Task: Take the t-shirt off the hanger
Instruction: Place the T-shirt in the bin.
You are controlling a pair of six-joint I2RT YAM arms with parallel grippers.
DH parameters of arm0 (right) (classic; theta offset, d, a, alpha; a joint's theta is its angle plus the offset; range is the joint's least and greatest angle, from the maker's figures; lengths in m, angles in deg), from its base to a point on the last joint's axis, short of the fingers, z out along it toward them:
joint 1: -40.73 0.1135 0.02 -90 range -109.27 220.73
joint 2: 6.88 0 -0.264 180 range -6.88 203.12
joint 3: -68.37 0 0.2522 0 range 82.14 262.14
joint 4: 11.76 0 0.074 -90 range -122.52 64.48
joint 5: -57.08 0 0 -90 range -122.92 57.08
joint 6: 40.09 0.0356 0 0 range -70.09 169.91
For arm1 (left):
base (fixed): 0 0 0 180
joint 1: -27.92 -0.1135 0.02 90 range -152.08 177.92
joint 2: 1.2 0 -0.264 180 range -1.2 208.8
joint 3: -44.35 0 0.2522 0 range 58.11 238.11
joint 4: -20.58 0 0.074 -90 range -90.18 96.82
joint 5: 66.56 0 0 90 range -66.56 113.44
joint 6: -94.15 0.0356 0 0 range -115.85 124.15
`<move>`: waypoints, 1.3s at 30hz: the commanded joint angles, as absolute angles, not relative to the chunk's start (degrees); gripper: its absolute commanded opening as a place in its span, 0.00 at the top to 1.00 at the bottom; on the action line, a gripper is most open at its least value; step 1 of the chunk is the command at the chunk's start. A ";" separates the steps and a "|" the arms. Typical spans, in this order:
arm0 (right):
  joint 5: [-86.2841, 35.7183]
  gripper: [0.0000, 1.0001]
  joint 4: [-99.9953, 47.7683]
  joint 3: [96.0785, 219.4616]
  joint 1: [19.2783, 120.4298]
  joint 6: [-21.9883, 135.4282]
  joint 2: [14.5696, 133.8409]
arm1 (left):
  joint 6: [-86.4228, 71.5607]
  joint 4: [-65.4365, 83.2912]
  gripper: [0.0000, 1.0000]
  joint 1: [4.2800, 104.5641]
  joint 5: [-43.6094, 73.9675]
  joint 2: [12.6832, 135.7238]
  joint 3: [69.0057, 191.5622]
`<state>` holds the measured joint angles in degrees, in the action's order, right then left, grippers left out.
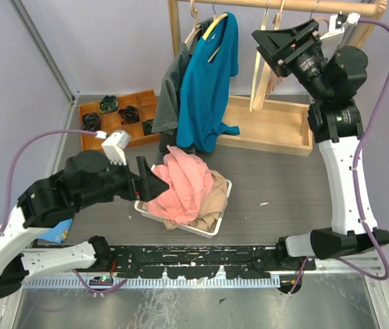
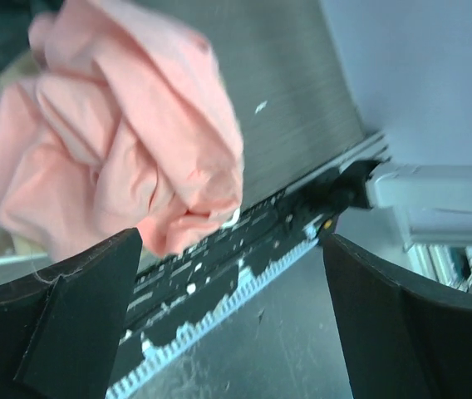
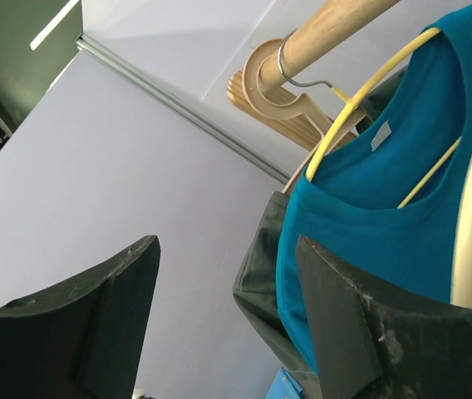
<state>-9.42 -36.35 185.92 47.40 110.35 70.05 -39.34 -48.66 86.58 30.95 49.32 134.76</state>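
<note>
left gripper (image 1: pixel 157 182): well above the table by the white basket (image 1: pixel 215 229), jaws spread wide, nothing between them. released. the pink shirt (image 1: pixel 184 181) lies crumpled just past the tips, on top of tan cloth (image 1: pixel 213 199) in the basket.

right gripper (image 1: pixel 266 49): up at the wooden rail (image 1: pixel 304 5), jaws apart and empty, aimed toward the rack, not touching any cloth.

teal t-shirt (image 1: pixel 208 82): on the rail, collar around the yellow hanger (image 3: pixel 361 100). a dark grey garment (image 1: pixel 170 96) hangs against its far-left side. bare wooden hangers (image 1: pixel 259 75) hang just below the right gripper.

task judged not started on this shirt; the next grab is the risky part.

risks:
- the jaws close on hanger wire along with the fabric, so the hook lifts off the rail and shirt and hanger come away together.
- a sideways pull slides the hanger along the rail instead of freeing the collar; nothing steadies it, as the left arm is well apart from the rack.
- the collar snags on a hanger end and stretches.
- the pinch catches grey cloth too.
- the arm knocks the bare hangers.
</note>
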 commanded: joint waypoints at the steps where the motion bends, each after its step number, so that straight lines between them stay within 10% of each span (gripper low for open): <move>1: -9.68 0.29 -32.42 191.57 50.34 110.88 73.00 | -36.66 -38.68 0.02 86.67 37.97 45.73 136.16; 39: -32.28 0.45 -39.22 211.61 63.23 111.46 97.01 | -17.29 -30.60 0.02 86.66 46.82 48.80 145.60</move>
